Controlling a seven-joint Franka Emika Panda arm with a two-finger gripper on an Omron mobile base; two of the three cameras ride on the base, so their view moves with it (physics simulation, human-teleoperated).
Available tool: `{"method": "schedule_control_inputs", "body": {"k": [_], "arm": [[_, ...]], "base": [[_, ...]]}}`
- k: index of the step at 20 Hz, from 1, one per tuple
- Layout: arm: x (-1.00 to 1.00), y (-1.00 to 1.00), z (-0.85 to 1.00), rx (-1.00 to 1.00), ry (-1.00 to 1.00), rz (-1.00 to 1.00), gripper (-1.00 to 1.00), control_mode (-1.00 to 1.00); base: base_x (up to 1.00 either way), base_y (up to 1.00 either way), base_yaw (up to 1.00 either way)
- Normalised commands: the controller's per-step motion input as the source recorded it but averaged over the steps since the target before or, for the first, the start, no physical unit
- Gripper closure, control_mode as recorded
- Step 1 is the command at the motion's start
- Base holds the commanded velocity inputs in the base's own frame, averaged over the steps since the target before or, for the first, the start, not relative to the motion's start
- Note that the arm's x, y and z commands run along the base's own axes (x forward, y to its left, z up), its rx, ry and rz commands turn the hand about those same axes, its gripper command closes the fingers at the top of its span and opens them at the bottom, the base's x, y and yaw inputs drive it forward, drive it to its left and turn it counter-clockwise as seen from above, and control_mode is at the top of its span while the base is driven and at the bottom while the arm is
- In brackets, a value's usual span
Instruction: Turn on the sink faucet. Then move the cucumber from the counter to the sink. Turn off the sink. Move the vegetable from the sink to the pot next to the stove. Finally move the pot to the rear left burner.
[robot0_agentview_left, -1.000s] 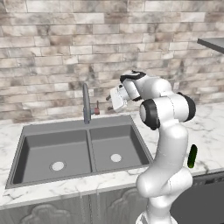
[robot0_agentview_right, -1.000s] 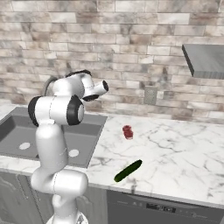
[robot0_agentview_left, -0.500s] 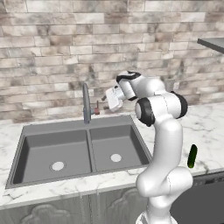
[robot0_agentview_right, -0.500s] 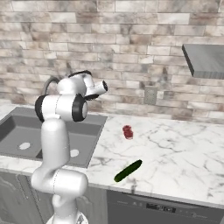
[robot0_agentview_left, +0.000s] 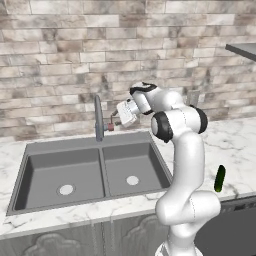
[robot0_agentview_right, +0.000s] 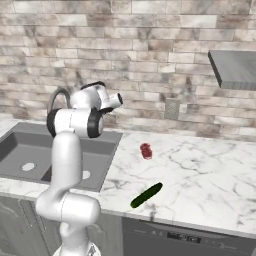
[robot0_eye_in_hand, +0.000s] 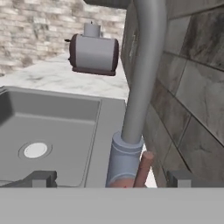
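The pincer (robot0_eye_in_hand: 109, 178) (spread wide) has neared the sink faucet (robot0_eye_in_hand: 131, 131), its lever between the fingertips.

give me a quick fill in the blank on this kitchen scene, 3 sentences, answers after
1. The gripper is ____, its fingertips standing on either side of the sink faucet base.
2. The cucumber lies on the ____, right of the sink.
3. No ____ runs from the spout into the basins.

Missing words: open; counter; water
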Motion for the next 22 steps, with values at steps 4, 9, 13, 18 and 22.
{"method": "schedule_control_inputs", "body": {"k": [4,9,13,18,22], "arm": [[0.21,0.11,-0.10,0.02,0.04,0.04,-1.00,-1.00],[0.21,0.10,-0.09,0.02,0.04,0.05,-1.00,-1.00],[0.20,0.10,-0.09,0.01,0.04,0.04,-1.00,-1.00],[0.03,0.13,-0.07,0.01,0.01,0.04,-1.00,-1.00],[0.00,0.17,-0.05,0.01,0.00,0.03,-1.00,-1.00]], "base": [[0.00,0.00,0.00],[0.00,0.00,0.00],[0.00,0.00,0.00],[0.00,0.00,0.00],[0.00,0.00,0.00]]}}
